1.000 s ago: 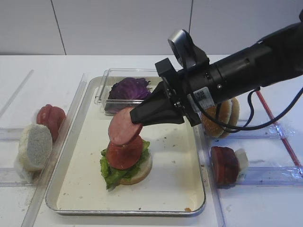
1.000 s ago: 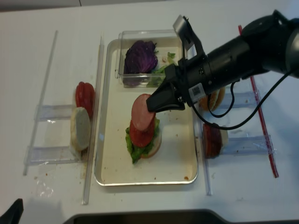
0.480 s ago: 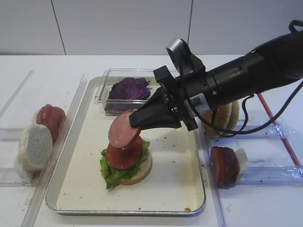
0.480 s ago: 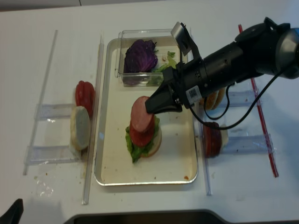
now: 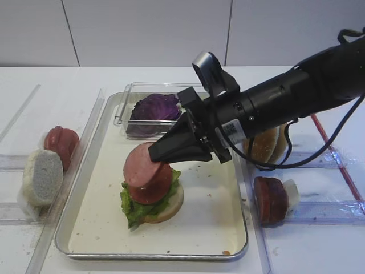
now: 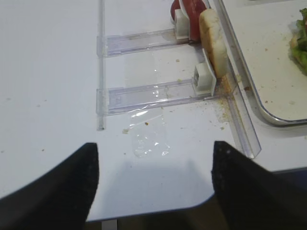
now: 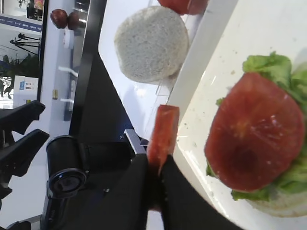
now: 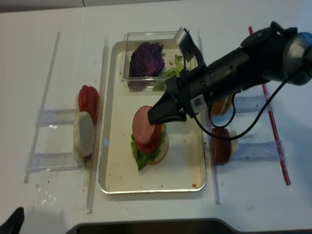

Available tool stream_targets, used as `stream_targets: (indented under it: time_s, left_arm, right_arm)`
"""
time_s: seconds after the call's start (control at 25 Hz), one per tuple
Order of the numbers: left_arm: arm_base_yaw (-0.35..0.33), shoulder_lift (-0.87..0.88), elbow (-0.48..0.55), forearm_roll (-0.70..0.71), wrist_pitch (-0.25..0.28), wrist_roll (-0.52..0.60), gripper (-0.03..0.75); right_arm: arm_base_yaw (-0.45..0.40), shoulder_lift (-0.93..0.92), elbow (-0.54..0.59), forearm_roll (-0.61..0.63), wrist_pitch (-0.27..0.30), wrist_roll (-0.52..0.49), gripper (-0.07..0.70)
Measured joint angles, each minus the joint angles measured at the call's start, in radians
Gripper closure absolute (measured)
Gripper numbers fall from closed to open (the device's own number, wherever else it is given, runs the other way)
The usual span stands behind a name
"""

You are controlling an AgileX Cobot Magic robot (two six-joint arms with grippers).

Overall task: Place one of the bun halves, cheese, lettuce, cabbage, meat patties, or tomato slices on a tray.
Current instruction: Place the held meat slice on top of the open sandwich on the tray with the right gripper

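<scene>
Right gripper (image 5: 155, 155) clamped on meat patty (image 5: 141, 169) (edge-on, tilted) above tomato slice (image 7: 256, 132) in tray (image 5: 205, 237)

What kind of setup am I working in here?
Probably a lab bench staged for burger assembly: a white table, clear acrylic racks holding ingredients, and a metal tray with a half-built burger.
</scene>
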Motion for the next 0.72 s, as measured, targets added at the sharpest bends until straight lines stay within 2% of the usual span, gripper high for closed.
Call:
stream_targets:
  time_s: [0.72]
  left_arm:
    - [0.0,0.0,0.0,0.0,0.0,0.0,0.257]
  right_arm:
    - [0.0,0.038,-0.001,0.017,-0.005,-0.048,0.553]
